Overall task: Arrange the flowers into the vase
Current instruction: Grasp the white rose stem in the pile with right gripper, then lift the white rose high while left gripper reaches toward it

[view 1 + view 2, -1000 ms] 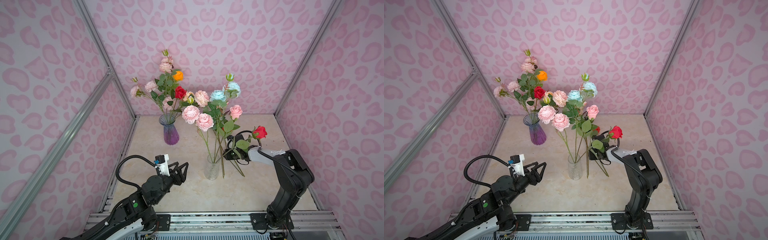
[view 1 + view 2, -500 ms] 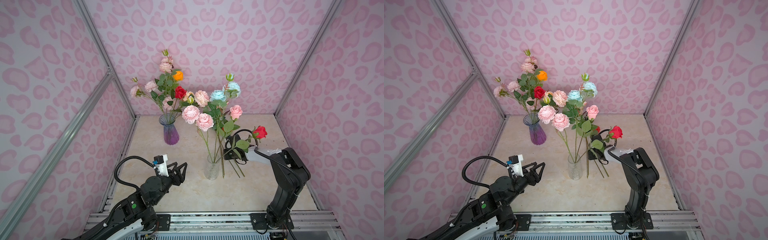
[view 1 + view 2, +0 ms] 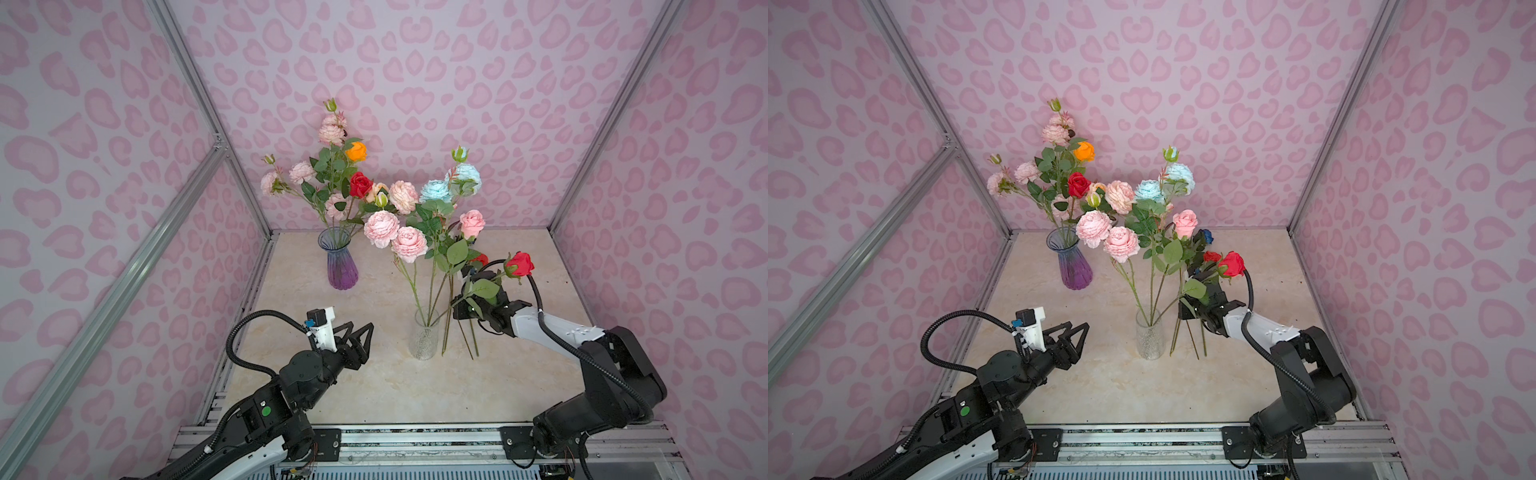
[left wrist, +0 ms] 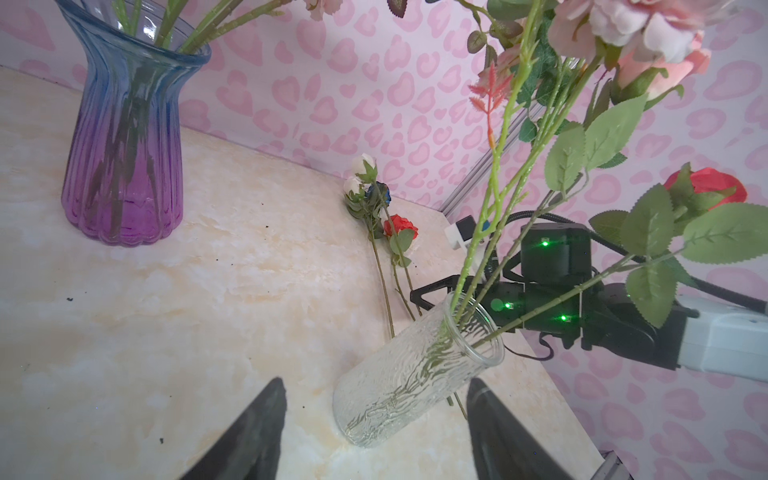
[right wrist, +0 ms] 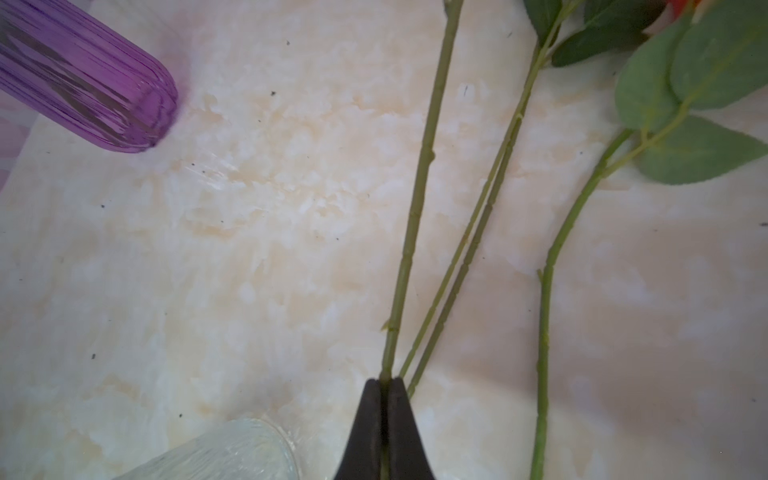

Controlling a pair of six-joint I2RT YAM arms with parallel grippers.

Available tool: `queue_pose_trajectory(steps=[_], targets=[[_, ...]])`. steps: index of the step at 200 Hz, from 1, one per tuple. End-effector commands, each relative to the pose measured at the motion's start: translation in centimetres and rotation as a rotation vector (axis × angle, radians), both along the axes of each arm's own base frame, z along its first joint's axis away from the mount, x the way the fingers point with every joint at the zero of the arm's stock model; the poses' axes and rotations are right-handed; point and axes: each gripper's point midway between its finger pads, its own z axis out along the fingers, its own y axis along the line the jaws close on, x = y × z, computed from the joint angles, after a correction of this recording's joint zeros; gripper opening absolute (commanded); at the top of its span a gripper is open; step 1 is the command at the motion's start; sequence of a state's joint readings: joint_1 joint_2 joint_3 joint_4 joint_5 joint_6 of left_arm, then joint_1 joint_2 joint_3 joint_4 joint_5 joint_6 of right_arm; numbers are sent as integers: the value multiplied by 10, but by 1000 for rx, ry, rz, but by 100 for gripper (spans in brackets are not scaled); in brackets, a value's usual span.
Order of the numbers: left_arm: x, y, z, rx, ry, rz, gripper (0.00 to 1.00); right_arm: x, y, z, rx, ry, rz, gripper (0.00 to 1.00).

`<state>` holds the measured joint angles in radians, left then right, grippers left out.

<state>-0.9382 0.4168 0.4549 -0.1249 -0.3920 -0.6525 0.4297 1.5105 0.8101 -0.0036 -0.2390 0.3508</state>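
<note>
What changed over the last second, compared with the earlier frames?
The right gripper closed its jaws onto a green stem near the clear vase; its arm shifted clearly, raising the gripper a little. The left gripper stayed open, hovering in place. The red rose and the purple vase did not move.

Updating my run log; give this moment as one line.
left pincer: open, empty, facing clear vase | right pincer: shut on green stem beside clear vase | purple vase: holds flowers | loose stems on table
</note>
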Motion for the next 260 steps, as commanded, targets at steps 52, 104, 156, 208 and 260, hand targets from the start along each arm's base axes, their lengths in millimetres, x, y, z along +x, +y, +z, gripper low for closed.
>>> queue_pose_trajectory(steps=[52, 104, 156, 208, 260], targets=[[1, -4, 23, -10, -48, -15, 69, -19, -43, 44, 166, -109, -188, 0], [2, -8, 52, 13, -109, -33, 70, -50, -105, 118, 184, -365, -391, 0], [2, -20, 98, 47, -204, -83, 70, -104, -111, 198, 261, -659, -331, 0], [2, -50, 142, 79, -285, -194, 70, -156, -95, 248, 334, -858, -168, 0], [-1, -95, 177, 86, -333, -363, 69, -179, -80, 271, 390, -906, -30, 0]])
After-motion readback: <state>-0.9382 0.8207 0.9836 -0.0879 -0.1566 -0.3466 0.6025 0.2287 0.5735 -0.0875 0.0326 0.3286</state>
